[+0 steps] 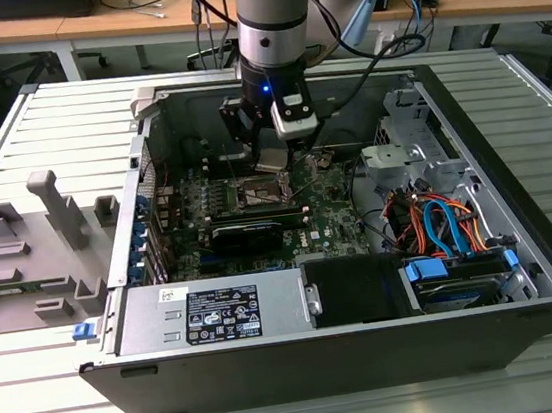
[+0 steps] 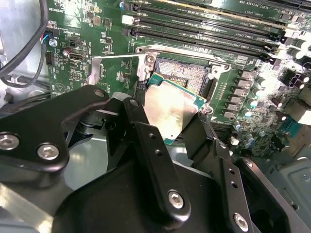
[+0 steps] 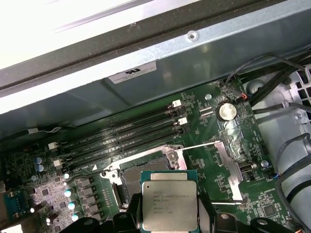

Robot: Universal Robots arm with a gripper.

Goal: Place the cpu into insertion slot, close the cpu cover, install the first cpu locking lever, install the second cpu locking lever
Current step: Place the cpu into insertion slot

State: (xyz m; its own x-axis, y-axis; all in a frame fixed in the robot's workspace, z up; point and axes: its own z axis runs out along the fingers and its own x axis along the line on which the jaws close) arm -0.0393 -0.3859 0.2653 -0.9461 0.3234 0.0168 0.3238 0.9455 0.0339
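Note:
My gripper (image 1: 271, 153) is shut on the cpu (image 1: 271, 161), a small square chip with a silvery-grey top, and holds it by two opposite edges. It hangs tilted just above the insertion slot (image 1: 257, 192), a dark square socket with a metal rim on the green board inside the open computer case. In the second wrist view the cpu (image 2: 170, 109) sits between the black fingers (image 2: 140, 116), partly over the slot (image 2: 187, 73). In the first wrist view the cpu (image 3: 169, 204) covers part of the slot (image 3: 130, 178). The cpu cover (image 3: 228, 164) stands swung open beside the slot.
Long black memory slots (image 3: 126, 133) run along one side of the socket. A long black card (image 1: 249, 232) lies near it on the other side. The power supply (image 1: 213, 310) and orange and blue cables (image 1: 440, 227) fill the case's near side. Grey fixtures (image 1: 29, 247) stand on the table.

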